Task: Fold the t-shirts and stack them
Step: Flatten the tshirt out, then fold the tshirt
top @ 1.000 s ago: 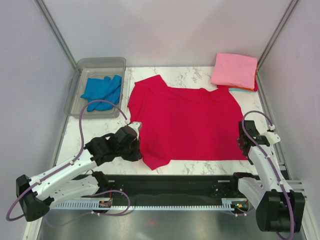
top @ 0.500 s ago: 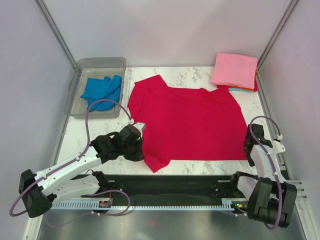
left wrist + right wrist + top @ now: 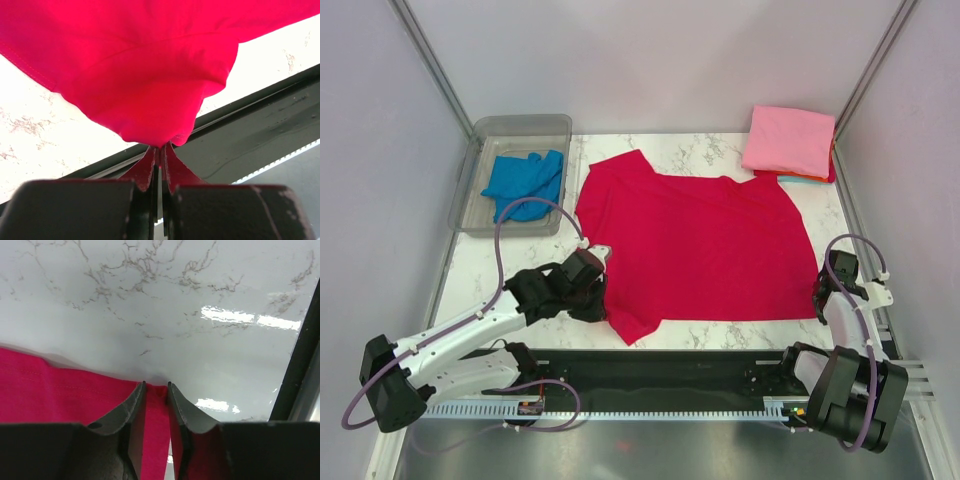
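Note:
The crimson t-shirt point(image 3: 695, 245) lies spread flat across the middle of the marble table. My left gripper point(image 3: 603, 305) point(image 3: 160, 150) is shut on its near left corner, and the cloth point(image 3: 140, 65) bulges up from the pinch. My right gripper point(image 3: 823, 300) point(image 3: 156, 386) sits at the near right corner, its jaws a narrow gap apart with the red hem point(image 3: 60, 390) running between them. A folded light pink t-shirt point(image 3: 788, 140) tops a stack at the back right, with orange and teal edges point(image 3: 808, 178) showing under it. The bright blue t-shirt point(image 3: 525, 180) lies crumpled in the tub.
The clear plastic tub point(image 3: 520, 128) stands at the back left. A black rail point(image 3: 660, 365) runs along the near table edge between the arm bases. Frame posts and grey walls close in both sides. Bare marble point(image 3: 165, 300) shows beyond the right hem.
My right gripper has moved toward the near edge, onto the red shirt's right corner, and its jaws have narrowed. My left gripper has barely moved, still pinching the cloth.

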Action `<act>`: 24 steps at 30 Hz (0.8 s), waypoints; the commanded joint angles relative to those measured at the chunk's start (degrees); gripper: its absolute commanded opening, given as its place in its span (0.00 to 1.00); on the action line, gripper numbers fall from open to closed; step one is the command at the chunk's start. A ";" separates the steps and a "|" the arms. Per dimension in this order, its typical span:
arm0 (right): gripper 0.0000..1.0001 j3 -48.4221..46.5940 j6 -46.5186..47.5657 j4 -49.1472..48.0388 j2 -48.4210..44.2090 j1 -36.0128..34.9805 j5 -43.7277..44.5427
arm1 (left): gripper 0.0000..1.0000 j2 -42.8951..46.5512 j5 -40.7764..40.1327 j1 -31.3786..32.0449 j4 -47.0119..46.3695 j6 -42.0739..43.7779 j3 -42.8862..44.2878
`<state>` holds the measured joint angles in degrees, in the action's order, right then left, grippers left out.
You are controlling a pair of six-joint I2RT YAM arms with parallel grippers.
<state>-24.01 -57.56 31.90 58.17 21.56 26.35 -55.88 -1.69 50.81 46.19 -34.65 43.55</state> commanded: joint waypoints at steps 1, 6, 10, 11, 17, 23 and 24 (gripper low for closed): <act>0.31 0.46 1.48 -2.72 0.10 0.32 -1.38 | 0.02 0.15 -2.52 -0.18 -0.32 0.55 0.92; 0.15 0.37 2.89 -4.30 2.21 0.32 -2.79 | 0.02 0.77 -3.75 -0.27 0.39 -0.15 1.10; 0.00 0.10 3.07 -4.30 3.00 0.32 -2.88 | 0.02 1.38 -4.72 -0.27 0.74 -0.41 1.27; 0.00 0.02 3.24 -4.22 2.74 0.32 -2.88 | 0.02 1.47 -4.81 -0.27 0.91 -0.50 1.45; 0.00 -2.00 6.67 -1.41 -5.58 0.32 -8.85 | 0.02 4.89 -3.23 -0.27 3.90 -2.78 2.50; 0.00 -4.63 9.65 5.35 -17.55 0.32 -13.17 | 0.02 8.33 2.91 -0.18 4.96 -8.92 1.28; 0.00 -5.08 9.92 7.02 -18.09 0.32 -12.99 | 0.02 8.50 4.84 -0.18 5.04 -9.64 0.93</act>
<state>-25.63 -50.04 34.00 42.52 21.65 15.16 -48.31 -1.96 50.81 50.46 -39.03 43.57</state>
